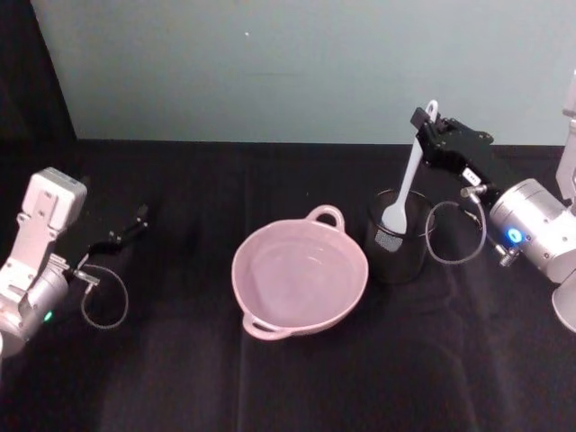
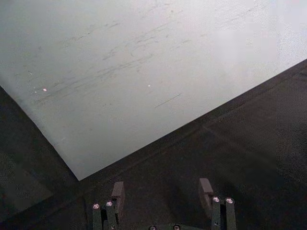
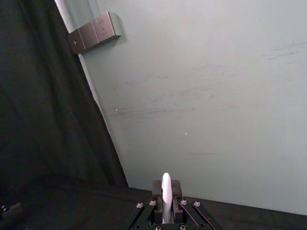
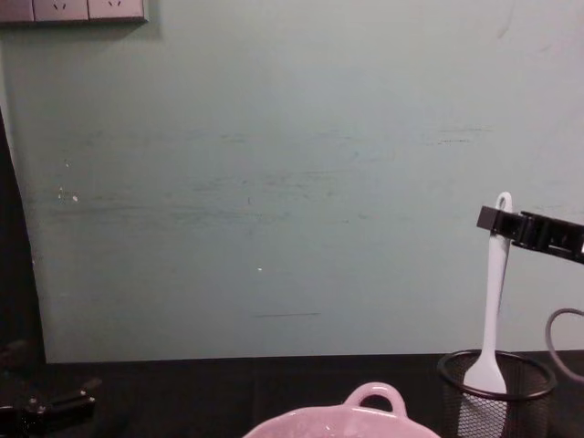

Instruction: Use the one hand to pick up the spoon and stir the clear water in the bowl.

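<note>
**Spoon Gripped at Handle Top, Head Inside the Mesh Cup**

The right gripper (image 1: 430,126) is clamped on the upper end of the spoon (image 1: 409,175), just below the hole in the handle. In the right wrist view the white handle (image 3: 166,196) stands pinched between the two jaws, confirming a firm hold. The high grip point leaves the full length of the handle free below the jaws, which should have let the paddle head reach down into the water while the gripper stayed above the rim.

The spoon hangs nearly upright. Its paddle head sits within the black wire-mesh cup (image 1: 400,243), as the chest view shows (image 4: 485,370). The head must clear the cup rim (image 4: 497,363) before any sideways travel; a lateral move made too early would likely drag or tip the cup.

The pink bowl (image 1: 261,292) rests on the black tablecloth (image 1: 180,378), just beside the cup on the robot's left of it. Clear water fills its lower part. Its loop handle (image 1: 326,216) faces the back wall. This close placement keeps the transfer path short.

The left gripper (image 1: 121,229) lies parked low at the left side of the table, well apart from the bowl, with its fingers (image 2: 117,190) spread and holding nothing.

Judged stage: spoon grasped, stirring already done, spoon being lowered back into the cup, release pending.
</note>
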